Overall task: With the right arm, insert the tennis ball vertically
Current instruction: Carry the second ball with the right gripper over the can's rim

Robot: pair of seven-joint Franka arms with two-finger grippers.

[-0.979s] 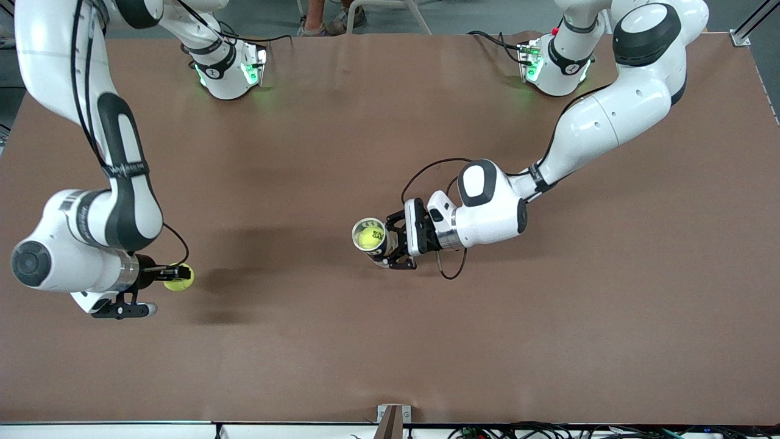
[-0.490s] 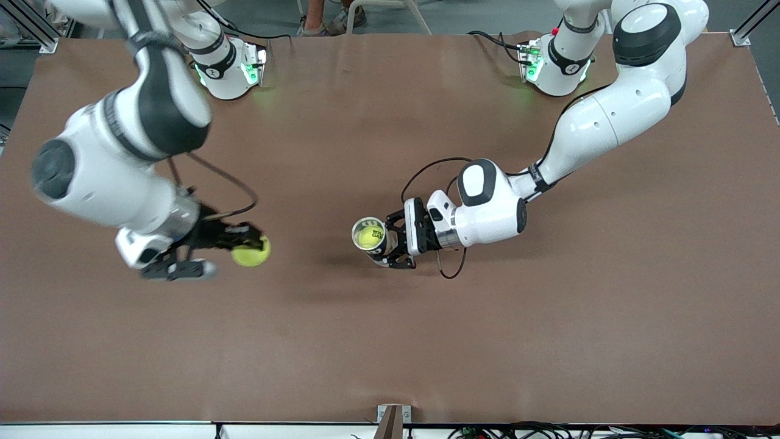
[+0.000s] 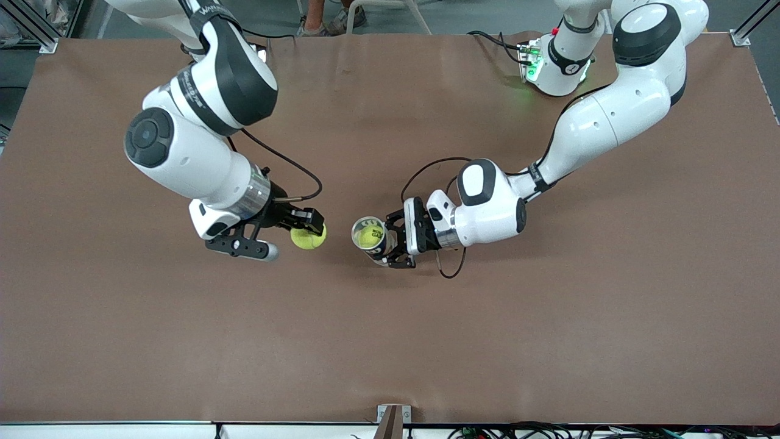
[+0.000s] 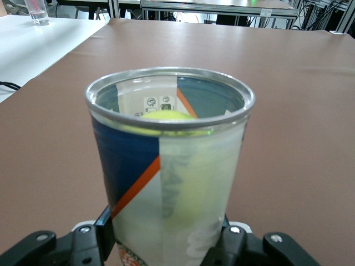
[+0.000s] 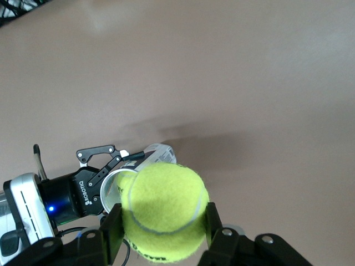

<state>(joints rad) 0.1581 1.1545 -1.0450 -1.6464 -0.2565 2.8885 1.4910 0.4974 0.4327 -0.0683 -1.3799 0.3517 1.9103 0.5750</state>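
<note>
My right gripper is shut on a yellow tennis ball and holds it above the table, beside the can toward the right arm's end. In the right wrist view the ball sits between both fingers. My left gripper is shut on an upright clear tennis can with a blue and orange label at the table's middle. The can's mouth is open and faces up. Another yellow ball lies inside the can.
The brown table carries only the two arm bases at its edge farthest from the front camera. A black cable loops under my left wrist. A white surface with a glass lies off the table in the left wrist view.
My right arm has swung from the right arm's end of the table toward the middle, carrying the ball up beside the can. The left arm and the can have not moved.
</note>
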